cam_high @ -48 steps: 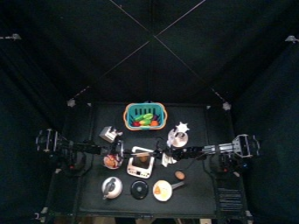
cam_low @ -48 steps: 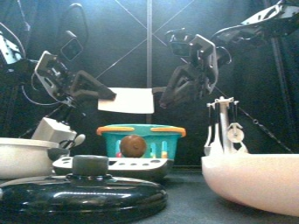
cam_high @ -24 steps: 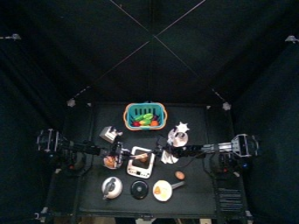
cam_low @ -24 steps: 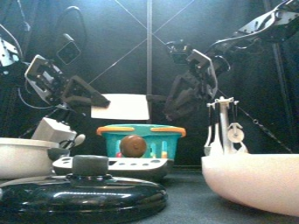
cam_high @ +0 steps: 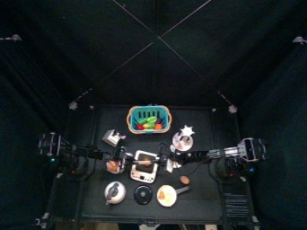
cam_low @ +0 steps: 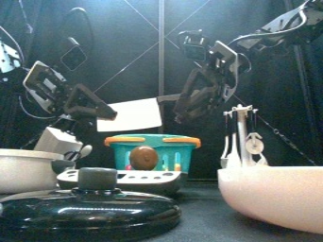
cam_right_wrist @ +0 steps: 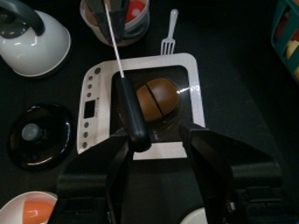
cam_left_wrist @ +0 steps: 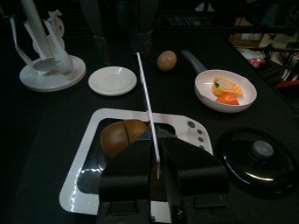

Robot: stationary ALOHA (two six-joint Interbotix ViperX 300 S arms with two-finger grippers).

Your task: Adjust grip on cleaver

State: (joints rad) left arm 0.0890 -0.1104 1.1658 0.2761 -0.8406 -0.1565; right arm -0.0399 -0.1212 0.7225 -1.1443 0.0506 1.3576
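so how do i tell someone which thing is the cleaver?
Find the teal basket at mid-table in the front view. Right above it, in the air between the two arms, is the cleaver, a flat pale rectangular blade. It is the only thing off the table, clamped in the left gripper over the white scale.

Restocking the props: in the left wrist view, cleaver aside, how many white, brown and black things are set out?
White: 4 (rack, dish, bowl, scale)
Brown: 2 (egg, ball)
Black: 1 (lid)
Total: 7
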